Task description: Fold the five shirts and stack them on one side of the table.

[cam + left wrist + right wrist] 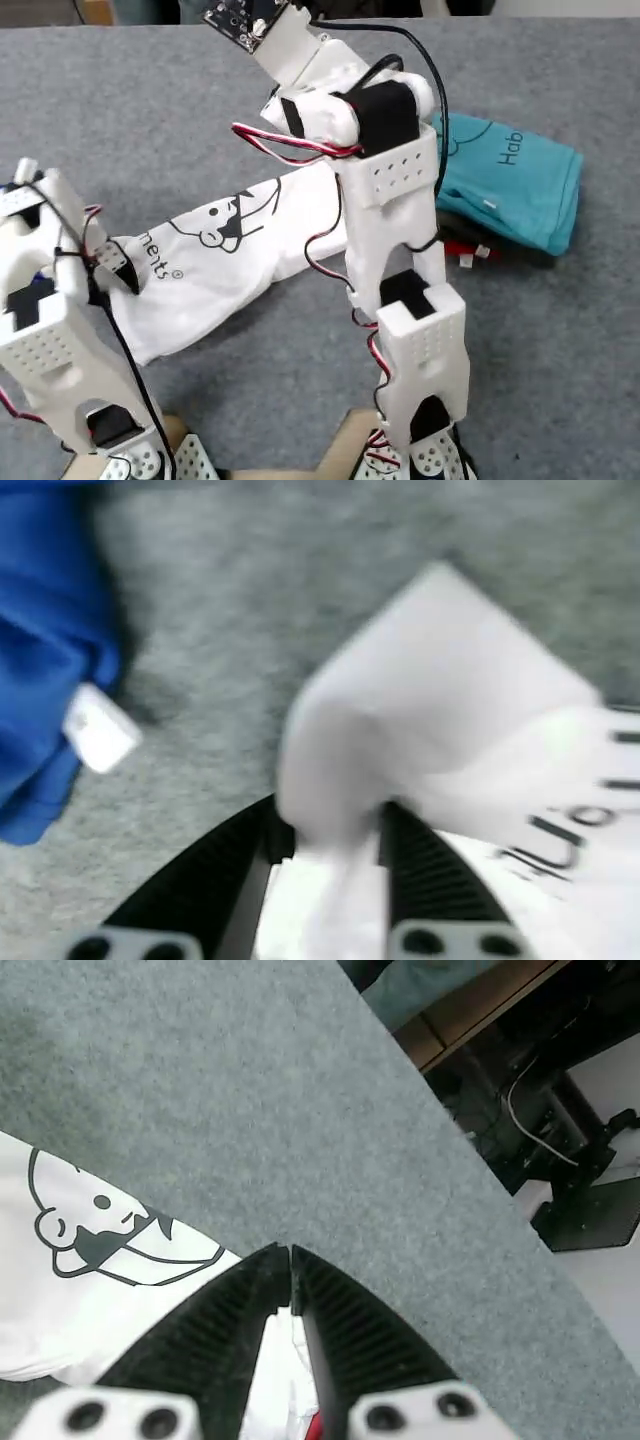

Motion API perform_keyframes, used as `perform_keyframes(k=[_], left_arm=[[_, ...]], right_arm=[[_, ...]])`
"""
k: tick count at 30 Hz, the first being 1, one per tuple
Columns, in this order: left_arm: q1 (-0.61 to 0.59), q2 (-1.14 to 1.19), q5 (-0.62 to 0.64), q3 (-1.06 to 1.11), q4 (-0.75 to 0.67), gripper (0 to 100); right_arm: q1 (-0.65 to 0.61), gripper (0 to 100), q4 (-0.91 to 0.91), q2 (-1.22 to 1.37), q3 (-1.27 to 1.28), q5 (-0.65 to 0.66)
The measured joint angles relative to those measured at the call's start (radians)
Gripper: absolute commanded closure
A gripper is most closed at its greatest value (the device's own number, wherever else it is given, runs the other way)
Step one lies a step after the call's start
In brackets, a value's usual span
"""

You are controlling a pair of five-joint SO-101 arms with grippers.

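Note:
A white shirt [230, 260] with a black cartoon print lies stretched across the grey table, from the left arm to under the right arm. My left gripper [125, 275] is at the shirt's left end. In the left wrist view that gripper [335, 850] is closing on a raised fold of the white shirt [450, 700]. My right gripper [290, 1255] is shut high above the table, with nothing between its fingers. In the high view the arm hides its tip. A folded teal shirt [510, 180] tops a stack at the right.
Under the teal shirt lie a dark garment [505, 252] and a red one [465, 250]. A blue garment [45, 630] with a white tag appears beyond the left gripper. The table's far edge [440, 1120] runs close past the right gripper. Bare grey felt [150, 120] lies at the far left.

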Motion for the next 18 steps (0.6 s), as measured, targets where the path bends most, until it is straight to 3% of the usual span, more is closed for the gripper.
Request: perform_keyframes(k=[8, 18], left_arm=[[0.048, -0.077, 0.0, -0.006, -0.002, 97], [-0.124, -0.483, -0.195, -0.176, 0.129, 97]], right_arm=[[-0.002, 98.4, 0.0, 0.0, -0.008, 0.0], [0.08, 98.4, 0.0, -0.002, -0.087, 0.0]])
